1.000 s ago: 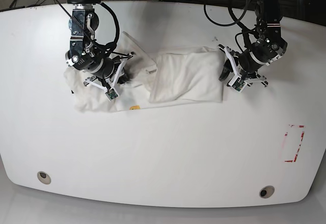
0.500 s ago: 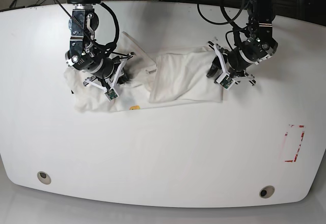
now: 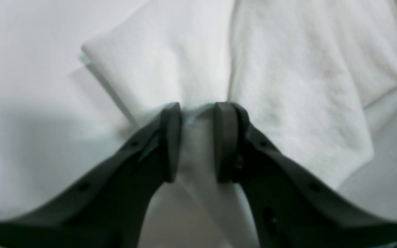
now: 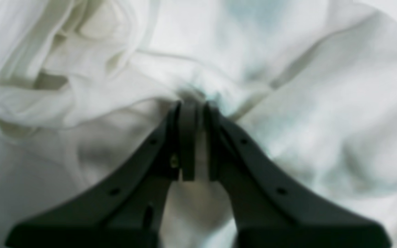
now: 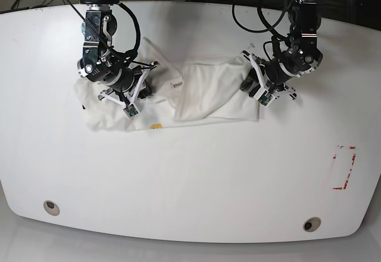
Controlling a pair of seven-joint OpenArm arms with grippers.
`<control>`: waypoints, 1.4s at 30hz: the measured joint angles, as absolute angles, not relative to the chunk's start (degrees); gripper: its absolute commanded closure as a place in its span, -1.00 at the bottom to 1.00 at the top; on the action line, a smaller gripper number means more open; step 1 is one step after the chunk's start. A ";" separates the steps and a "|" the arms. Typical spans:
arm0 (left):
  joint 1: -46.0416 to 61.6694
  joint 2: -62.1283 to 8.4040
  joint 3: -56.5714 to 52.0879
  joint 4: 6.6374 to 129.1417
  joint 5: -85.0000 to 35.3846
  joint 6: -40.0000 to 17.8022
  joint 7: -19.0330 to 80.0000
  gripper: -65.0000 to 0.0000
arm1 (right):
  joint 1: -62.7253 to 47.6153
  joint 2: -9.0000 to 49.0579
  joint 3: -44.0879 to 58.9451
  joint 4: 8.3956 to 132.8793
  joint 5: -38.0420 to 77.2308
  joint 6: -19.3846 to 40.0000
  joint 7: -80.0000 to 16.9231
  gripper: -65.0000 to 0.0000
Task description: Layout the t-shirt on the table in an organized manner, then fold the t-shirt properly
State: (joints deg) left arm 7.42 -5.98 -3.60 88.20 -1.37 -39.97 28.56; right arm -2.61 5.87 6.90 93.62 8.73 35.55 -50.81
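- The left gripper has its 2 fingers closed on a raised fold of the t-shirt, with a ridge of white cloth pinched between the pads; in the base view this gripper sits at the shirt's right end.
- The right gripper has its fingers nearly together, clamped on a bunched pleat of the same shirt; in the base view it is over the shirt's crumpled left part.
- Both arms reach down from the far edge of the table, wrists angled inward toward the shirt between them.
- The t-shirt lies on the far half of the table, well away from the red tape outline near the right edge; a small yellow mark shows at its near hem.
- Compared with 1 second ago, the left arm has moved inward over the shirt's right end, carrying that edge toward the shirt's middle; the right arm has barely shifted.
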 measured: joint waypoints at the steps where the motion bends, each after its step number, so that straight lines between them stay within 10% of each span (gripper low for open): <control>1: 7.46 -6.04 -3.60 88.03 -1.41 -39.99 28.38 0.55 | -2.68 5.69 6.79 94.19 8.78 35.62 -50.85 0.72; 13: 7.60 -6.39 -3.57 87.83 -1.54 -39.99 27.70 0.55 | -1.32 1.98 10.33 109.67 9.02 35.18 -58.17 -0.36; 26: 7.62 -7.16 -3.57 87.83 -1.74 -40.01 27.73 0.55 | 5.63 1.91 33.30 106.69 18.81 35.03 -68.31 -0.43; 42: 7.62 -8.14 -3.64 87.81 -1.96 -40.14 27.73 0.55 | 8.40 15.97 42.44 75.88 43.07 35.07 -68.77 -0.43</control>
State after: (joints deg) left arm 7.62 -8.14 -3.64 87.81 -1.96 -40.14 27.73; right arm 8.40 15.97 42.44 75.88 43.07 35.07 -68.77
